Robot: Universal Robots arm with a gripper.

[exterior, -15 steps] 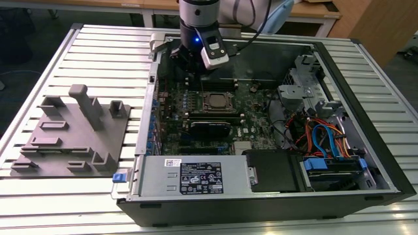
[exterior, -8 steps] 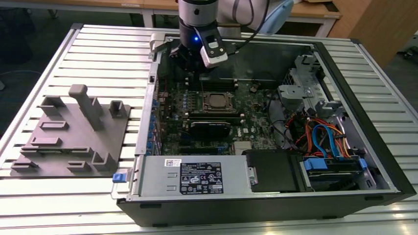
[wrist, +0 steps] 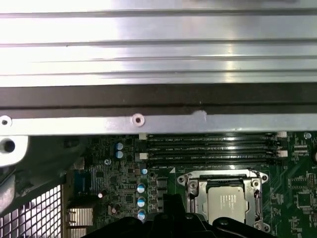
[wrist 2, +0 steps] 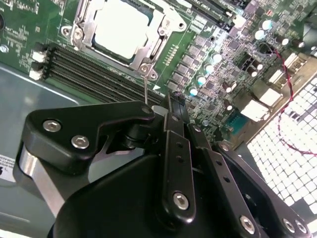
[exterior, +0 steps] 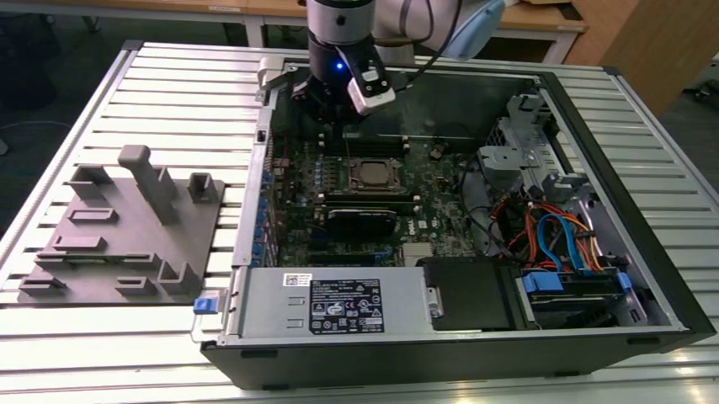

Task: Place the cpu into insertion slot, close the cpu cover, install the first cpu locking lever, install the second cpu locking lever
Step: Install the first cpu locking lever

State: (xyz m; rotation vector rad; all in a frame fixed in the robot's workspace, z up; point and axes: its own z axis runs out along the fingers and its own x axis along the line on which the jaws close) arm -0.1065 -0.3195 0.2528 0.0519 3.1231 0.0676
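The cpu (wrist 2: pixel 121 29), a square chip with a dull silvery top, lies in the insertion slot (wrist 2: pixel 79 37) on the green board. The cpu cover (wrist 2: pixel 157 34) lies flat around it as a thin metal frame. In the exterior view the cpu (exterior: pixel 371 174) sits mid-board, with my gripper (exterior: pixel 335 118) above the board just behind it, over the memory slots. A thin wire locking lever (wrist 2: pixel 145 89) runs from the socket's corner to my gripper (wrist 2: pixel 171 104), whose fingers look shut. I cannot tell whether the lever is pinched or only touched. The first wrist view shows the cpu (wrist: pixel 227 206) beside my gripper (wrist: pixel 168 213).
The open computer case (exterior: pixel 629 210) lies on a slatted metal table. Long black memory slots (wrist 2: pixel 89 69) run beside the socket. A black card (exterior: pixel 359 220), the power supply (exterior: pixel 326 303) and blue and orange cables (exterior: pixel 551 236) fill the case. A grey fixture plate (exterior: pixel 124 227) lies at the exterior view's left.
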